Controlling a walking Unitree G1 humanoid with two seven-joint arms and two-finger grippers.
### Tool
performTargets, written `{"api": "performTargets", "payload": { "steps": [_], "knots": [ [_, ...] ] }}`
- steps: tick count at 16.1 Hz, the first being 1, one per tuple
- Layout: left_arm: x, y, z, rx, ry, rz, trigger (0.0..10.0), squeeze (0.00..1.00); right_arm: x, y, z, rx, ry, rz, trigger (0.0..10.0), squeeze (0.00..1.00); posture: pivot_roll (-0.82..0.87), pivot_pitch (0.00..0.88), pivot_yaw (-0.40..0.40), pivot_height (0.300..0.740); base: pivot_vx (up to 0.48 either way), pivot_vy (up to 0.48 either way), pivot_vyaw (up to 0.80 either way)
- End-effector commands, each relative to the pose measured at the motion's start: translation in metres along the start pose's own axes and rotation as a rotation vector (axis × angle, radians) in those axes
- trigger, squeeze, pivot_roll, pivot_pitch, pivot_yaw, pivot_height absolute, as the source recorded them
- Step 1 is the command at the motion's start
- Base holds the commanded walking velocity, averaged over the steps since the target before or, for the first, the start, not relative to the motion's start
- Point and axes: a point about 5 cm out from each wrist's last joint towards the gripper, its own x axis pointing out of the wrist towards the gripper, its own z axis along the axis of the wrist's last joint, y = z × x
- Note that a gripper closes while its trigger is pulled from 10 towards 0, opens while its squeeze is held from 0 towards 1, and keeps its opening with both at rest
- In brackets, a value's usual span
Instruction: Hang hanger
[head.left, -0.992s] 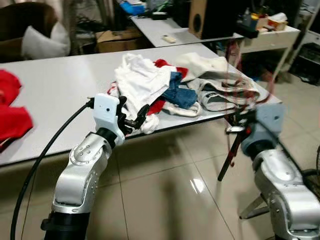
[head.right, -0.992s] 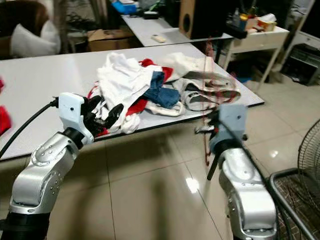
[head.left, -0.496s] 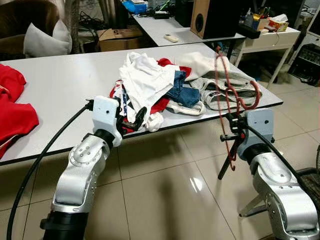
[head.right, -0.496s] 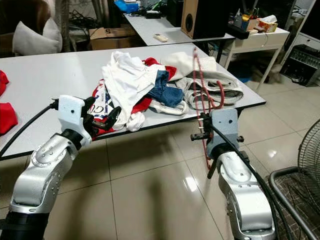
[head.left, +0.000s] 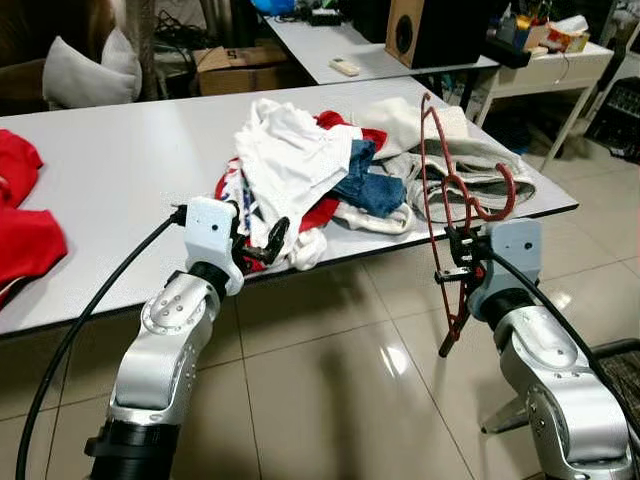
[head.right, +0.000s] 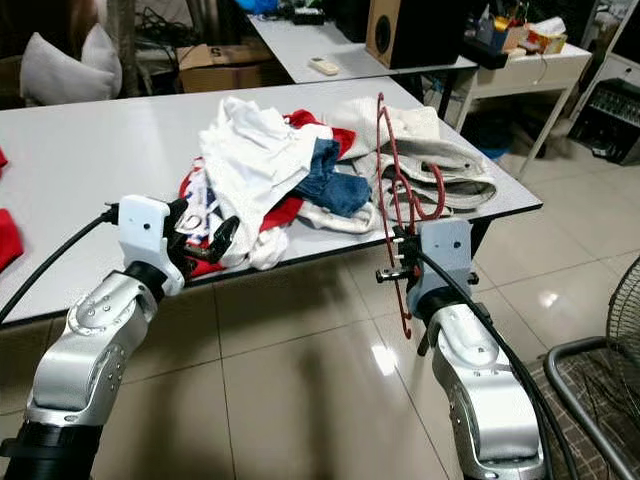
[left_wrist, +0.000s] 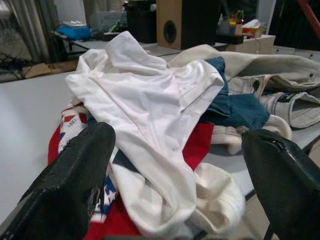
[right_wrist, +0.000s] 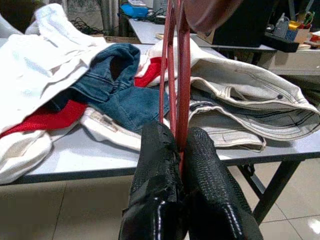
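Right wrist view showed my right pincer (right_wrist: 181, 150) clamped on the red hanger (head.left: 452, 205), held upright just off the bench (head.left: 120, 170) edge. My left pincer (head.left: 262, 243) gaped wide beside the clothes pile (head.left: 330, 175).

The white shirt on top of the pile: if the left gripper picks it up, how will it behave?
Probably floppy: the white shirt lies crumpled and draped over the other clothes. It looks thin, so likely light. It overlaps the pile, so lifting may drag neighbours along. The left gripper is open at the table edge, near it.
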Motion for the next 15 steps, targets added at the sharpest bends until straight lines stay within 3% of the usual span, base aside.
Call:
{"api": "performTargets", "payload": {
  "steps": [1, 15],
  "knots": [
    [0.0020, 0.0035, 0.0024, 0.007, -0.009, 0.023, 10.0, 0.71, -0.0007, 0.0005, 0.0002, -0.002, -0.011, 0.013, 10.0, 0.00, -0.12, 0.000, -0.005, 0.740, 0.326, 0.000, 0.00],
    [0.0018, 0.0058, 0.0045, -0.006, -0.020, 0.025, 10.0, 0.73, -0.0009, 0.0006, 0.0022, 0.029, -0.040, 0.007, 10.0, 0.00, -0.11, 0.000, -0.003, 0.740, 0.353, 0.000, 0.00]
  ]
}}
